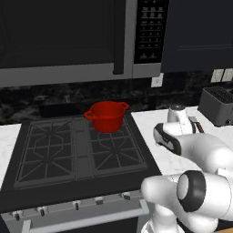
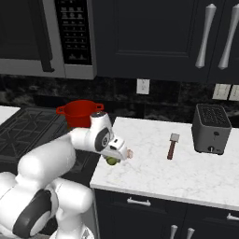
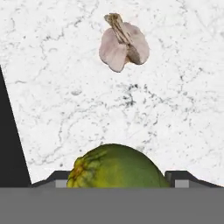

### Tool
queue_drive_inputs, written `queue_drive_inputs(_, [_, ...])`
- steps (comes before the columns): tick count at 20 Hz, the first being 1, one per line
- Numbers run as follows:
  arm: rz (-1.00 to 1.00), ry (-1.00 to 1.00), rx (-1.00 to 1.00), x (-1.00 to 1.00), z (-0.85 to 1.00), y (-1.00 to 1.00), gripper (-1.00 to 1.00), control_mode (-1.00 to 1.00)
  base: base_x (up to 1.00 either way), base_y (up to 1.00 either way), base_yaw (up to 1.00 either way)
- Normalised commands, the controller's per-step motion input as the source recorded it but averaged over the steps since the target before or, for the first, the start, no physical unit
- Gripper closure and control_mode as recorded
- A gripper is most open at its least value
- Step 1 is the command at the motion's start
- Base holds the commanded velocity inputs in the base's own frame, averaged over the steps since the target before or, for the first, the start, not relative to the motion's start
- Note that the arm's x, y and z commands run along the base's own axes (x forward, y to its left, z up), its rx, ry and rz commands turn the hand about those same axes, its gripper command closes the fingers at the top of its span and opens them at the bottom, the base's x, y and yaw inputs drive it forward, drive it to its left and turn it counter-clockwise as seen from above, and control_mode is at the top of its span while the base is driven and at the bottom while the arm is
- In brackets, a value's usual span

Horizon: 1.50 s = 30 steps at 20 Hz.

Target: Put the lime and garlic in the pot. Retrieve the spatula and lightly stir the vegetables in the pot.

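From the left base camera I am looking at the pot sitting on the rear right burner of the stove, under the microwave; the keypad on the microwave is too small for me to read, and the arm is blocking the counter to the right, with a toaster standing at the far edge. From the right base camera I am watching the gripper reaching down at the near left corner of the counter, right over the lime, with the garlic lying just beside it; the spatula is lying further right, near the toaster, and the pot is sitting well apart on the stove behind the arm. I am finding no legible labels anywhere. From the hand camera I am seeing the lime sitting between the two fingertips, which are standing either side of it; I cannot tell whether they are touching it. The garlic is lying beyond on the marble.
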Motion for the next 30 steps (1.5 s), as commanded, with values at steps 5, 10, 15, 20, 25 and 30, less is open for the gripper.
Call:
queue_drive_inputs(5, [0.19,-0.45,-0.28,0.43,0.58,1.0,1.0,-1.0,0.0,0.0,0.0])
queue_drive_inputs(10, [0.03,-0.2,-0.18,0.84,0.98,1.0,1.0,-1.0,0.0,0.0,0.0])
queue_drive_inputs(15, [0.0,-0.09,-0.1,0.78,0.92,1.0,1.0,-1.0,0.0,0.0,0.0])
queue_drive_inputs(20, [0.06,-0.12,0.0,0.63,0.73,0.81,1.0,-1.0,0.0,0.0,0.0])
queue_drive_inputs(25, [0.25,-0.09,0.04,0.66,0.03,0.37,1.0,-1.0,0.0,0.0,0.0])
queue_drive_inputs(30, [0.18,-0.03,0.02,0.77,-0.28,0.1,1.0,-1.0,0.0,0.0,0.0])
